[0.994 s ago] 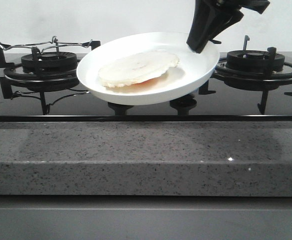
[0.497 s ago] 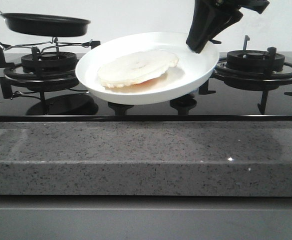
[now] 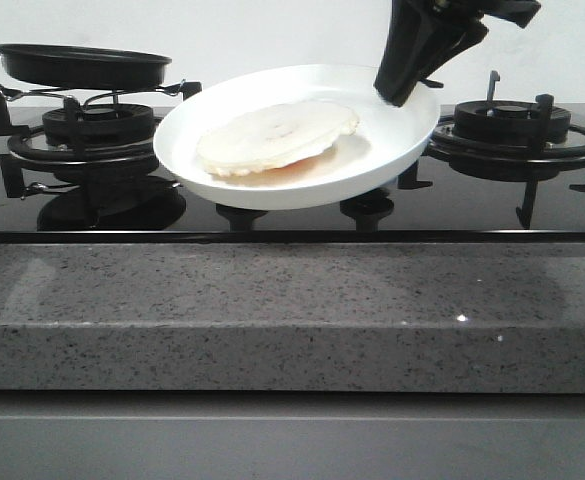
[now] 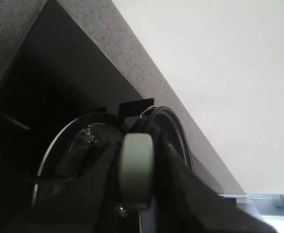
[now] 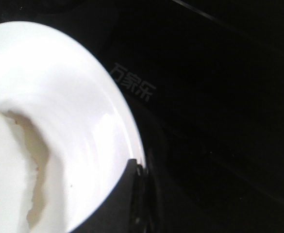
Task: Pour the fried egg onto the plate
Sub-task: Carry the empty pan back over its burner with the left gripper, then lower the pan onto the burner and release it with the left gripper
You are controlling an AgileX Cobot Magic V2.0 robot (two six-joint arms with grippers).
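The white plate (image 3: 392, 140) is held tilted above the hob, its far right rim pinched by my right gripper (image 3: 397, 92), which is shut on it. The fried egg (image 3: 272, 135) lies on the plate, pale side up, an orange patch under its front edge. In the right wrist view the plate (image 5: 69, 97) and the egg (image 5: 6, 170) show beside the gripper (image 5: 141, 171). The black frying pan (image 3: 82, 62) hangs just above the left burner, looking empty. My left gripper (image 4: 137, 194) is shut on the pan's grey-green handle (image 4: 137, 170), with the pan (image 4: 171, 131) beyond it.
The left burner grate (image 3: 92, 125) is under the pan; the right burner grate (image 3: 512, 125) is behind the plate's right side. The black glass hob (image 3: 472, 205) meets a grey speckled counter edge (image 3: 292, 320) in front. A pale wall stands behind.
The pan came into view at the upper left and has sunk lower toward the left burner. The plate, egg and right gripper have stayed put.
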